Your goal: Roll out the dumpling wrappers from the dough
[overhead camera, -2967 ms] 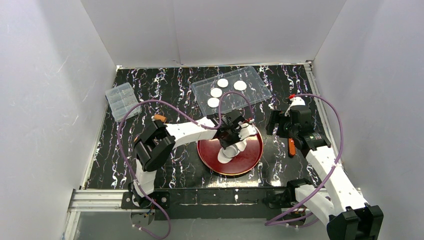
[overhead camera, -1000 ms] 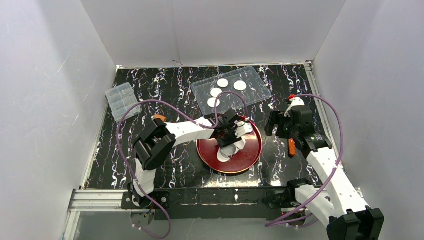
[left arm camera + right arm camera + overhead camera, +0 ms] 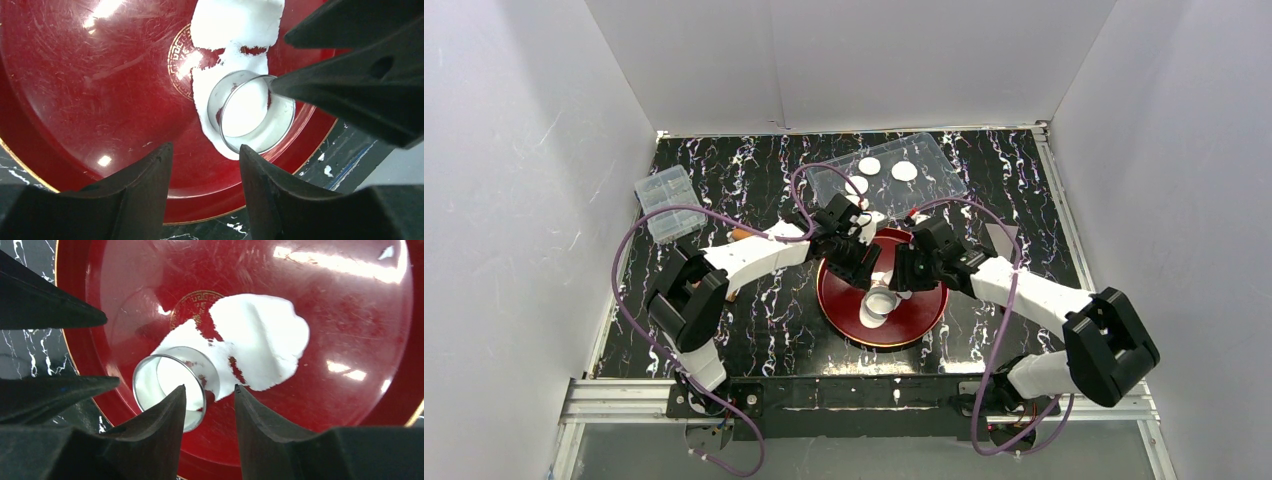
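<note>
Where the two arms meet over the plate, both pairs of jaws stand partly open and neither holds anything. The left jaws, blunt matte-black wedges, show only plate and a strip of tabletop through their gap. The right jaws reach the ring cutter (image 3: 281, 127) with one tip over its rim; whether it touches I cannot tell. That cutter is a short, thin-walled tube of bright metal, standing upright on the dough (image 3: 260, 337). The dough is a thin, soft white sheet with ragged edges and small torn holes, lying near the plate's middle, and it fills the ring's round opening. Beneath it the plate (image 3: 350, 340) is glossy dark red and finely scratched, with a gold emblem at its centre and a gold line on its rim. Farther back, the dumpling wrappers (image 3: 905, 171), small flat white discs, lie apart in a clear plastic tray (image 3: 934, 185); three show, one partly behind the left arm. A clear compartment box (image 3: 665, 203) sits at far left. The tabletop (image 3: 754, 170) is black with white marble veining, closed in by plain white walls (image 3: 854, 60).
</note>
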Controlling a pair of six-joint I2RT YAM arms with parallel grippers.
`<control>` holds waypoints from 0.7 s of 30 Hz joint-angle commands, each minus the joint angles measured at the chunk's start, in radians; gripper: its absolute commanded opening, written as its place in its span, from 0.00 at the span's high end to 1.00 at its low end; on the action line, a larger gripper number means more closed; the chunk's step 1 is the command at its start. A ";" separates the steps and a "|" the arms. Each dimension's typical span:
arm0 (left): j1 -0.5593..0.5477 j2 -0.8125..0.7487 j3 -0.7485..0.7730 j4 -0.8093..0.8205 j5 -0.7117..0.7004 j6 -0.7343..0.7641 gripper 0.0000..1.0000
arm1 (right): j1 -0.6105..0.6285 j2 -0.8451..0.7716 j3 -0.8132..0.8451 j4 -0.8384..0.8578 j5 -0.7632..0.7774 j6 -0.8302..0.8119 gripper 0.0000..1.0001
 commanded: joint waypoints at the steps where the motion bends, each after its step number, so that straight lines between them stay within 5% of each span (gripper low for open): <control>1: 0.001 0.006 -0.011 0.031 0.052 -0.063 0.50 | 0.030 0.047 0.068 0.057 0.011 0.004 0.56; 21: -0.018 0.077 -0.039 0.060 0.026 -0.092 0.60 | 0.122 0.099 0.058 0.027 0.100 -0.021 0.65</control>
